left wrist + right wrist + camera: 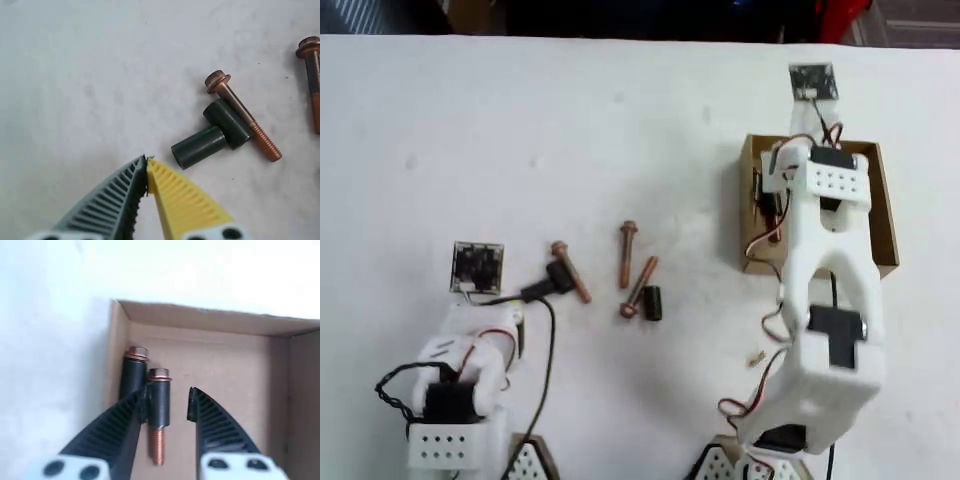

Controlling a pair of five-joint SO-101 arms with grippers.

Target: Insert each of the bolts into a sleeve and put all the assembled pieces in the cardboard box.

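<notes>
Left gripper (146,162): pressed together, empty, tips just short of the nearer dark sleeve (199,146). Second sleeve (227,123) touching the first, copper flange bolt (242,116) lying against it, long axis slanting away from the tips. Right gripper (167,399): spread over the cardboard box (200,320), two assembled pieces (159,407) side by side inside. Likely a left-arm pick: loose parts near it, well apart from the right.

This looks like a robotics lab or workshop: a plain white surface (620,120) carries two white plastic arms (830,300) with loose wires (545,360) and bare circuit boards (813,80), one arm above the cardboard box (888,215), and bolts (627,250) and dark sleeves (651,302) lie scattered near that box.
</notes>
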